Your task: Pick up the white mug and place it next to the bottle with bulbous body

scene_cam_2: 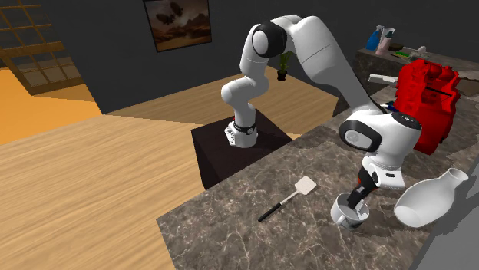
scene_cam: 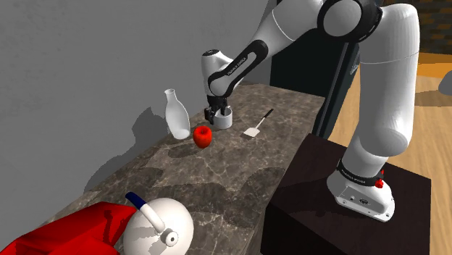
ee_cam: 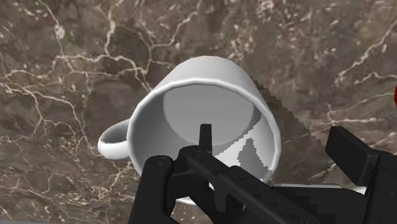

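White mug stands on the dark marbled counter, near the white bottle, which has a red apple just beside it. Lettering on the arm is too small to read. Above the mug, the claw is spread wide astride its rim, one finger inside the cup and the other outside, clear of the wall.

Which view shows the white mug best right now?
The wrist view: the white mug sits close, with rim, inside and handle plain. In the shoulder view the mug is small and partly covered; the second exterior view shows its side.
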You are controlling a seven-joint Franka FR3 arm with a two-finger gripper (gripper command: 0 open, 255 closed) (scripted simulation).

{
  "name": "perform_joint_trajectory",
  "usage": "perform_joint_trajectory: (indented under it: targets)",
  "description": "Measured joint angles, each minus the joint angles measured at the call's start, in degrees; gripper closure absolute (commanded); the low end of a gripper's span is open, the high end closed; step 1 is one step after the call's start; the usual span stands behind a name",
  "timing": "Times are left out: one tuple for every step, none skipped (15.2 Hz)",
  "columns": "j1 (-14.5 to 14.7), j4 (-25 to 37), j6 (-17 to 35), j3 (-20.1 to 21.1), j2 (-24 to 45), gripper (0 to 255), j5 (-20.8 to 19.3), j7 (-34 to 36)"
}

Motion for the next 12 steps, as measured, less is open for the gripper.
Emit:
perform_joint_trajectory:
  targets:
    - [0.0, 0.0, 0.0, 0.0, 0.0, 0, 0.0, 0.0]
    - [0.0, 0.3, -0.7, 0.1, -0.5, 0, 0.1, -0.1]
    - [-0.1, 0.7, -2.0, 0.2, -1.4, 0, 0.4, -0.3]
    - [0.0, 0.6, -3.4, 0.3, -2.8, 0, 0.6, -0.3]
    - [0.0, 1.0, -4.6, 0.4, -3.7, 0, 0.8, -0.4]
    - [0.0, 1.2, -5.3, 0.5, -4.2, 0, 0.9, -0.6]
    - [0.0, 1.3, -5.6, 0.5, -4.4, 0, 1.0, -0.6]
    - [0.0, 1.4, -5.8, 0.5, -4.5, 0, 1.0, -0.6]
    - [0.0, 1.4, -5.9, 0.5, -4.5, 0, 1.0, -0.7]
    - [0.0, 1.4, -5.9, 0.5, -4.5, 0, 1.0, -0.7]
    - [0.0, 1.4, -5.9, 0.5, -4.6, 0, 1.0, -0.7]
    - [0.0, 1.4, -5.9, 0.5, -4.6, 0, 1.0, -0.7]
